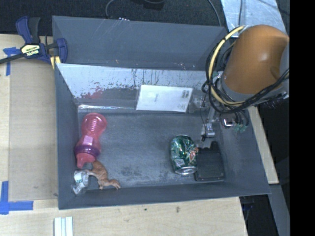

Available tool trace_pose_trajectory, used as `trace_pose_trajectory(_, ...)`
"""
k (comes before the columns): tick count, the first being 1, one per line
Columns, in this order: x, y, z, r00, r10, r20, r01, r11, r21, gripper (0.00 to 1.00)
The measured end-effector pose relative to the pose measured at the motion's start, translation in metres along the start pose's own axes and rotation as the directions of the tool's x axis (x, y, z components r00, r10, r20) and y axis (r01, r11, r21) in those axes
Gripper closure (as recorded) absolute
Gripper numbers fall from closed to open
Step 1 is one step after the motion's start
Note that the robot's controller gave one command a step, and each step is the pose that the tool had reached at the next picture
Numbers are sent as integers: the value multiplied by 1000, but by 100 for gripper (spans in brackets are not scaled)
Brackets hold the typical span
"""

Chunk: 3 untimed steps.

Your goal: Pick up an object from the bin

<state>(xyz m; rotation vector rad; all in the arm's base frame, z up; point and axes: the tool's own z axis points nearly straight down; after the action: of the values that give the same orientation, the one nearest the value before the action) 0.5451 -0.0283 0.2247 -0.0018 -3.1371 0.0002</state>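
gripper [208,133] | whether spread or closed, you cannot tell | just beside its tip you see a crushed green can [183,155], dented, silver-ended

Single camera, mounted above the rectangular grey metal bin [147,48], looks down at a slight oblique angle. The whole bin floor is framed; the orange-capped robot arm [256,58] enters from the right.
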Motion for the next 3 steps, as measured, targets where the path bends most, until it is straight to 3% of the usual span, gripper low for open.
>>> trace_pose_trajectory(1, -1, 0, -4, 1000, 0, 8, 0, 1000, 0, 0)
trace_pose_trajectory(2, 20, -5, 34, 999, -49, 14, 49, 999, 1, 0)
trace_pose_trajectory(3, 33, -2, 66, 969, -246, 5, 246, 969, 2, 0)
